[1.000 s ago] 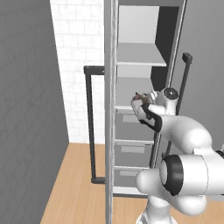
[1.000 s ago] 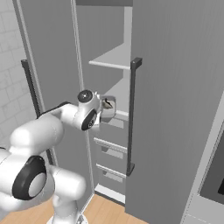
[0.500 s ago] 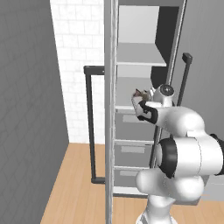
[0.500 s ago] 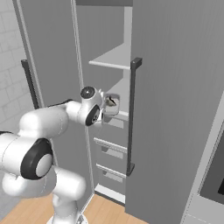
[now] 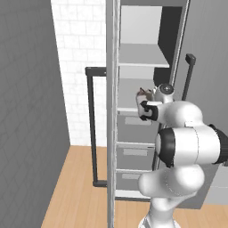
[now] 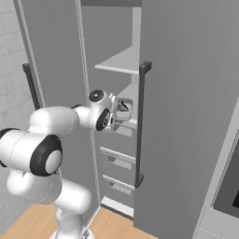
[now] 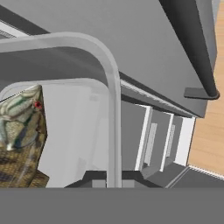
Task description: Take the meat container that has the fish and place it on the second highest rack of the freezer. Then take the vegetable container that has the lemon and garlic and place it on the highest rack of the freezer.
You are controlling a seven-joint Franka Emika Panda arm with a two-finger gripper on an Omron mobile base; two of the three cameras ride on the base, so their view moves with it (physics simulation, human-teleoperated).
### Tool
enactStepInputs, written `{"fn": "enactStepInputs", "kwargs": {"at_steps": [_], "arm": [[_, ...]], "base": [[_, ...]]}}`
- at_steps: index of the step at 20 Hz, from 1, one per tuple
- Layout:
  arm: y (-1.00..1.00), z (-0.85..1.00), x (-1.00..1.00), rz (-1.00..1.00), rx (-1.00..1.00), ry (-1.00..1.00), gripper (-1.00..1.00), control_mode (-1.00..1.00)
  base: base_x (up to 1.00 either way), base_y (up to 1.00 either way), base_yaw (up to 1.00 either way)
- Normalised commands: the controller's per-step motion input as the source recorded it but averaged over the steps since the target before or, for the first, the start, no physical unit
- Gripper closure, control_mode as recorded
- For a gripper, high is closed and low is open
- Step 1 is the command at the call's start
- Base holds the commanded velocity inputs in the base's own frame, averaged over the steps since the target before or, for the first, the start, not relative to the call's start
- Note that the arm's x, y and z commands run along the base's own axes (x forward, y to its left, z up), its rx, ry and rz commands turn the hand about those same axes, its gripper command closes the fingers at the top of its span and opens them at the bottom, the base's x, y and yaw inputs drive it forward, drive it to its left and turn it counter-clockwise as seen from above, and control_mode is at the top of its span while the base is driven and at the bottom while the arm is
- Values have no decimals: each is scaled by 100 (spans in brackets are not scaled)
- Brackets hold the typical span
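Fish (image 7: 19, 135) container (image 7: 111, 87) rim pinched in closed pincer (image 7: 113, 181) (at freezer (image 5: 142, 58) shelf)

The end effector (image 6: 117, 112) holds the container (image 6: 124, 109) at the freezer (image 6: 119, 60) shelf.

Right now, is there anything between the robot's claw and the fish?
Just the container's pale rim, which the shut gripper pinches in the hand view; the fish lies inside the container.
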Motion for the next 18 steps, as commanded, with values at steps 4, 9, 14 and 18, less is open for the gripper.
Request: {"fn": "enactStepInputs", "kwargs": {"at_steps": [4,9,14,18], "arm": [[-13,0,31,-5,2,0,100,-100],[-7,0,40,-2,3,0,100,-100],[0,0,40,0,2,0,100,-100],[-2,0,38,0,0,0,100,-100]], "base": [[0,0,0],[0,0,0],[0,0,0],[0,0,0]]}}
